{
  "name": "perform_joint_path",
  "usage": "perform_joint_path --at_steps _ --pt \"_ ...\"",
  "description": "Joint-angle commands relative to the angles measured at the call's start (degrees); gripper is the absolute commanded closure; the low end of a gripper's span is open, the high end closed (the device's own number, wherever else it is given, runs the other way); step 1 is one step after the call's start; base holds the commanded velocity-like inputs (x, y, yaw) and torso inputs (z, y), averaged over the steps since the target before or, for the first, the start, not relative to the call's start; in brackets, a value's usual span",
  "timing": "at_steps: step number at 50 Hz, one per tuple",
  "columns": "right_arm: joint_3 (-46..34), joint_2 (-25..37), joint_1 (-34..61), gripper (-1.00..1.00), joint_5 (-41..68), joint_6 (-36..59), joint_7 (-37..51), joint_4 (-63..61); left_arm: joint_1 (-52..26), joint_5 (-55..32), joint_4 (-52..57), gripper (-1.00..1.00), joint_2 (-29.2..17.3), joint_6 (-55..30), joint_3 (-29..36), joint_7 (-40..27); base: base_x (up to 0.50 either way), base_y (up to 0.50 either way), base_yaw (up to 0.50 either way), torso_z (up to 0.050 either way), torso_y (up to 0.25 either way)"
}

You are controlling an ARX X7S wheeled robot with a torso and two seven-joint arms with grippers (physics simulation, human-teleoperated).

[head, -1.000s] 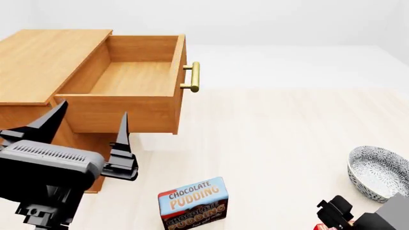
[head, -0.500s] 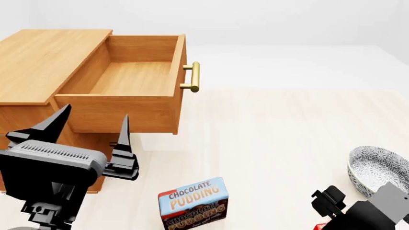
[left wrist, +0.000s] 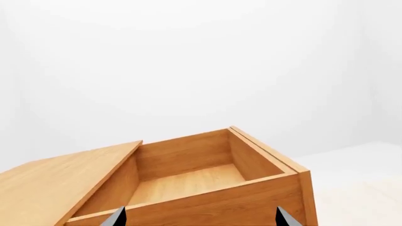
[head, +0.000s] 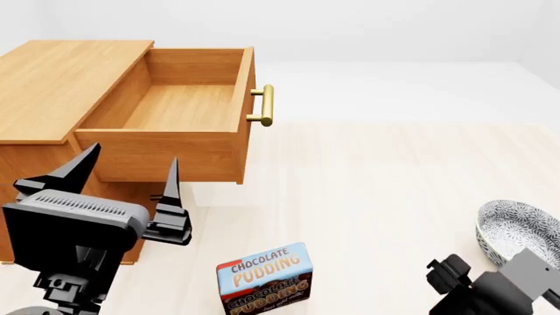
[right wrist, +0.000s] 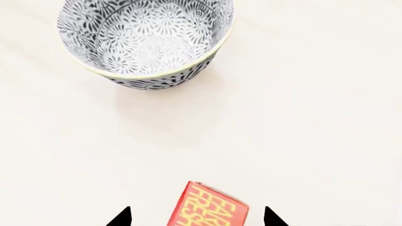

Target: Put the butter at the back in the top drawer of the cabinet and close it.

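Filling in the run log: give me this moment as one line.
top drawer: open, empty | butter: on floor between right end effector fingertips, ungrasped | left end effector: open, idle near cabinet

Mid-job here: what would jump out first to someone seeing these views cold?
The cabinet at the head view's left, its top drawer pulled wide open and bare inside. Near the bottom stands a chocolate pudding box, with a patterned bowl at the right. The right gripper is open around the butter.
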Motion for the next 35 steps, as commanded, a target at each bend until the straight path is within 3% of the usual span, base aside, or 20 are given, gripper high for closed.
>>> perform_joint_path --at_steps 1,35 --pt "-0.71 0.38 -1.11 -1.0 -1.4 -2.5 -1.69 2.24 -0.04 -0.08 -0.36 -1.0 0.22 -0.13 -0.04 0.23 0.0 0.0 0.0 0.0 0.0" --pt "-2.57 0.83 -3.59 -1.0 -3.17 -7.56 -4.84 6.85 -0.17 -0.7 0.68 -1.0 0.21 -0.98 -0.34 -0.34 0.0 0.0 0.0 0.0 0.0"
